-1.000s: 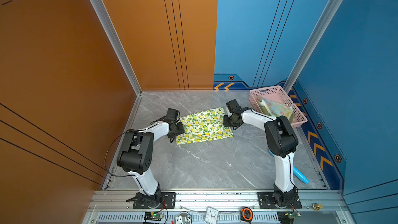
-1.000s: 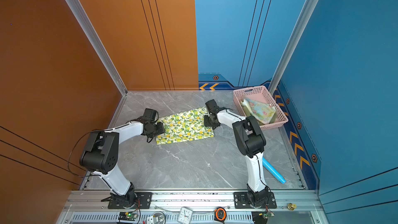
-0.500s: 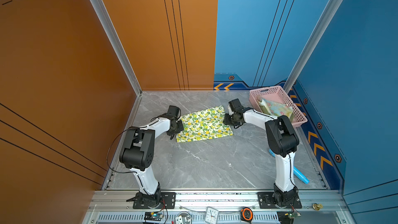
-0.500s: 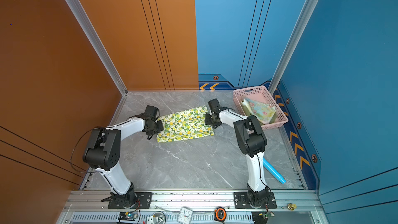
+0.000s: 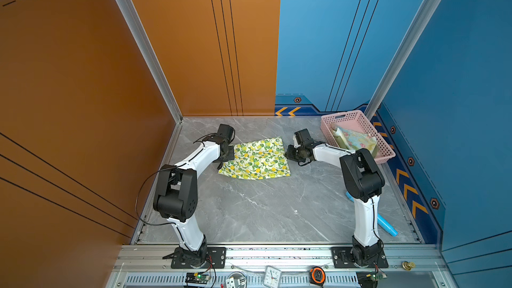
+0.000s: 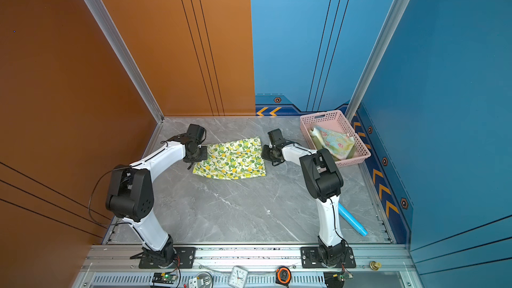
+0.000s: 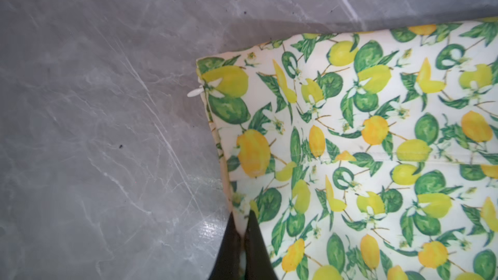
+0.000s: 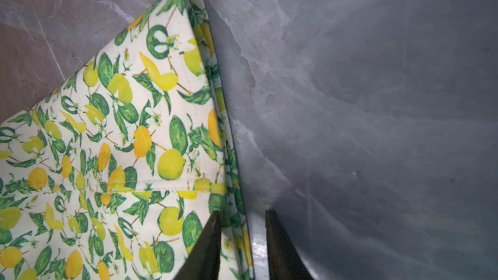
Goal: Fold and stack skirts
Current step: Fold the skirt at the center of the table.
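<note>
The lemon skirt [image 5: 256, 159] lies on the desk [image 5: 263, 211], toward 12 o'clock, its 9 o'clock edge lifted. The left claw [image 7: 242, 212] is pinched tight on its 9 o'clock edge; the right claw [image 8: 242, 211], partly open, straddles its 3 o'clock edge, not gripping

Lemon skirt [image 5: 256, 159] white with yellow lemons and green leaves, table [image 5: 263, 211] grey marble with white veins, basket [image 5: 357, 119] pink and perforated, in the basket a floral skirt [image 5: 356, 139] of pastel yellow-blue with pink flowers and a plain olive skirt [image 5: 372, 151], tube [image 5: 386, 224] light blue
</note>
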Tool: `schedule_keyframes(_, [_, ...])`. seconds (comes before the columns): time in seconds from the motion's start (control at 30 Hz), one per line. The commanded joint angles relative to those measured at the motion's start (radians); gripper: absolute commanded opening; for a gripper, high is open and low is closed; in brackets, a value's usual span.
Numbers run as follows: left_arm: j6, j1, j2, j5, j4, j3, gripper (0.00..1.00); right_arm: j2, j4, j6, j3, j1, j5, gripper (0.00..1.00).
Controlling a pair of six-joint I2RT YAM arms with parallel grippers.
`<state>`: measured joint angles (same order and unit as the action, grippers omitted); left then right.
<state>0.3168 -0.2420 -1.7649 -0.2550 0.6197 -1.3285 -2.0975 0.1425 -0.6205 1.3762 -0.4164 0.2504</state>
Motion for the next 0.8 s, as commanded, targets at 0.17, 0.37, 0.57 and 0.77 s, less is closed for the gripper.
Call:
schedule_keyframes(0.17, [-0.120, -0.159, -0.002, -0.236, 0.134, -0.173, 0.00, -0.072, -0.187, -0.221, -0.098, -0.065, 0.063, 0.12])
schedule_keyframes(0.37, [-0.189, -0.302, -0.064, -0.343, 0.168, -0.271, 0.00, -0.089, -0.297, -0.319, -0.130, -0.096, 0.052, 0.04])
schedule_keyframes(0.57, [-0.187, -0.396, -0.172, -0.328, 0.179, -0.359, 0.00, -0.117, -0.367, -0.389, -0.134, -0.136, 0.045, 0.01])
schedule_keyframes(0.77, [-0.171, -0.446, -0.280, -0.278, 0.184, -0.441, 0.00, -0.124, -0.386, -0.411, -0.135, -0.144, 0.038, 0.01])
